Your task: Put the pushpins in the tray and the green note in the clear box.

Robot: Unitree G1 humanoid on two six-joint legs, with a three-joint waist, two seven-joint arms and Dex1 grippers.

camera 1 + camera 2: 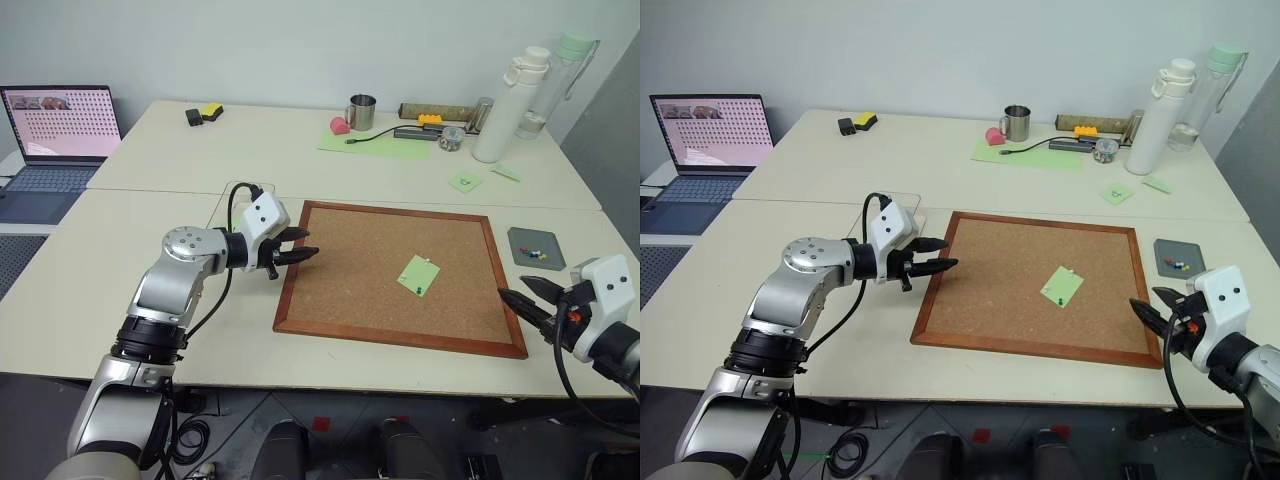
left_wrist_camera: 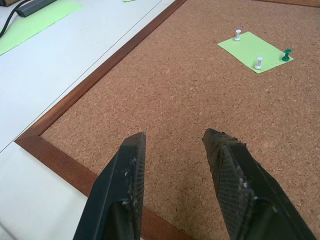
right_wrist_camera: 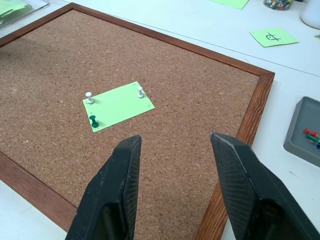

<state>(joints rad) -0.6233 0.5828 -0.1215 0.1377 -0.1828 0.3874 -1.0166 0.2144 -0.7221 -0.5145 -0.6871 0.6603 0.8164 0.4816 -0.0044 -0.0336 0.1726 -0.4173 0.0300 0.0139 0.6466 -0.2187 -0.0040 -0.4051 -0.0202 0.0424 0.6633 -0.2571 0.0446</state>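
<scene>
The green note (image 1: 418, 275) lies on the cork board (image 1: 350, 260), right of its middle, held by pushpins: two white ones (image 3: 89, 97) (image 3: 140, 91) and a dark green one (image 3: 93, 120). The dark grey tray (image 1: 536, 247) sits on the table right of the board with several coloured pins in it. The clear box (image 1: 890, 205) stands just off the board's far left corner. My left gripper (image 1: 311, 241) hovers open over the board's left edge, pointing toward the note. My right gripper (image 1: 511, 288) is open at the board's near right corner, empty.
A laptop (image 1: 60, 125) stands at the far left. At the back are a metal mug (image 1: 361, 112), a large green sheet (image 1: 375, 140), a jar of pins (image 1: 451, 138), a white bottle (image 1: 510, 105) and a clear bottle (image 1: 560, 80). Small marked green notes (image 1: 465, 181) lie behind the board.
</scene>
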